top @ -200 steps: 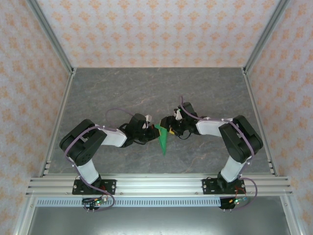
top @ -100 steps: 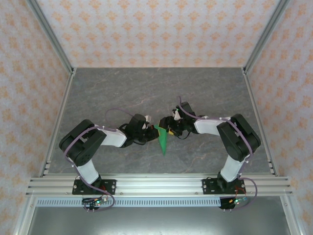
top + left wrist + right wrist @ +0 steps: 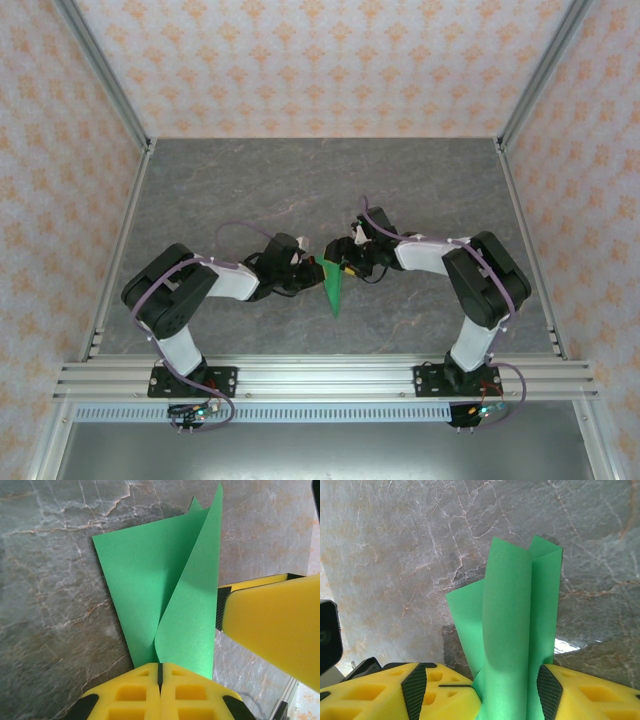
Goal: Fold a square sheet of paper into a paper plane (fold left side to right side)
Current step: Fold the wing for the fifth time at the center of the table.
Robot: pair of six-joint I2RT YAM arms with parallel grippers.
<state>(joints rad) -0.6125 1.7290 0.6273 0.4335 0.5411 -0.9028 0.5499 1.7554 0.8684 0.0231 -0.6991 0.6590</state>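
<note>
Right arm is edging slightly toward the middle of the table (image 3: 250, 180) compared with a second ago, its elbow sliding inward, while the left arm and the green paper (image 3: 333, 290) are hardly shifting at all. From above I'm seeing the paper as a narrow pointed shape lying between the two grippers, its tip aiming back toward the arm bases and its wider end up by the fingers. The left gripper (image 3: 308, 276) is reaching in from its side and the right gripper (image 3: 342, 262) from the other, nearly meeting over that wider end. On the left wrist camera the left gripper (image 3: 160, 680) is clamping down, fingers pressed together with the green paper (image 3: 165, 590) coming straight out of the seam, one flap curling up off the layer lying flat on the stone. A yellow finger of the right gripper (image 3: 270, 625) is sitting just beside that flap. On the right wrist camera the right gripper (image 3: 485, 695) is standing with its fingers spread, the raised fold of the green paper (image 3: 515, 630) rising between them; I cannot tell whether either pad is touching it.
</note>
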